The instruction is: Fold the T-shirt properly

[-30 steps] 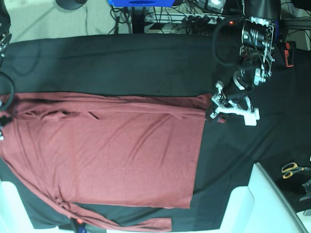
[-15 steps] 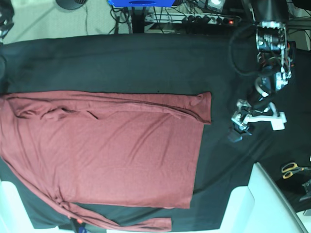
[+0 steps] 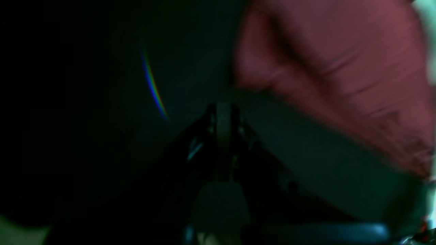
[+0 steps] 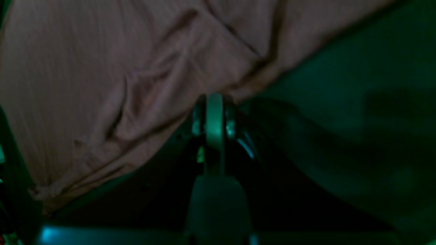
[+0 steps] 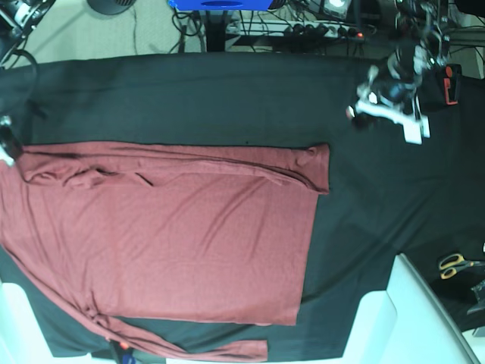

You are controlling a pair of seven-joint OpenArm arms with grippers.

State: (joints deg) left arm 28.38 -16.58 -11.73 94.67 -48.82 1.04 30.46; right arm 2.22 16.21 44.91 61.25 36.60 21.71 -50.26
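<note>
The brick-red T-shirt (image 5: 167, 235) lies spread flat on the black cloth (image 5: 227, 98), its far edge folded over into a narrow band and one sleeve trailing along the front edge. My left gripper (image 5: 358, 108) is shut and empty, lifted over bare cloth beyond the shirt's far right corner. In the left wrist view its fingers (image 3: 223, 114) are closed, with the shirt (image 3: 340, 68) apart from them. My right gripper (image 5: 7, 146) is at the shirt's far left corner. In the right wrist view its fingers (image 4: 214, 109) are closed at the shirt's (image 4: 102, 85) edge.
Yellow-handled scissors (image 5: 455, 264) lie at the right edge. A white surface (image 5: 409, 318) cuts in at the front right. Cables and a power strip (image 5: 326, 29) and a blue object (image 5: 220, 4) lie behind the table. A red-and-black item (image 5: 452, 83) sits at the far right.
My left arm left the shirt's far right corner, swung out to the right, then rose toward the back right. The right gripper came back into view at the left edge. The shirt stayed put.
</note>
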